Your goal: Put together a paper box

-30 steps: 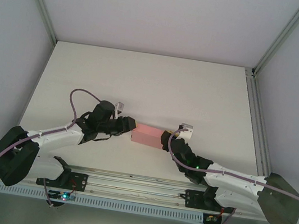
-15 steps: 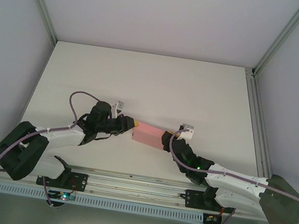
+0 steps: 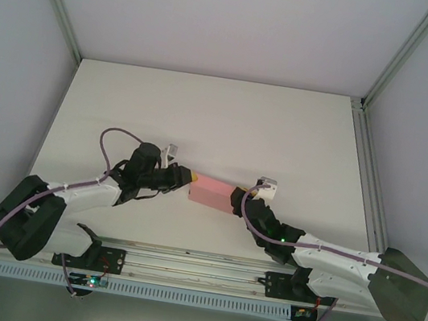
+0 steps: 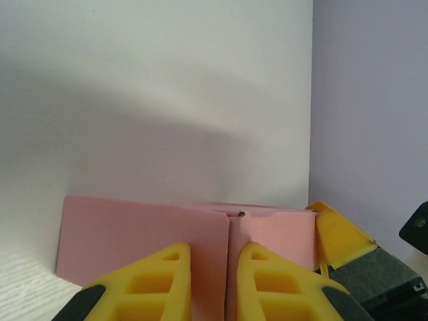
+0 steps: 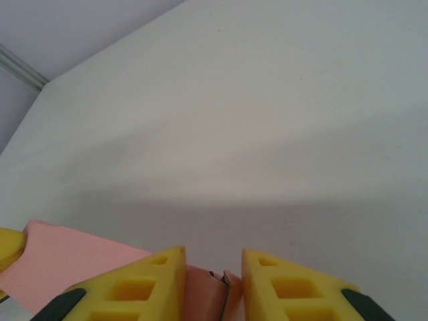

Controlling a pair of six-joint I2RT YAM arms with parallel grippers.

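Note:
The paper box is a small pink folded rectangular box, held just above the table between both arms. My left gripper is at its left end; in the left wrist view the yellow fingers stand close together with the box's pink end panels and a seam between them. My right gripper is at the right end; in the right wrist view its fingers clamp a crumpled pink flap of the box.
The white table is bounded by grey walls, with metal frame posts along the right side. A rail with both arm bases runs along the near edge. Purple cables loop over both arms.
The left arm's elbow shifted slightly while its gripper stayed at the box's left end. The box and the right arm have barely moved.

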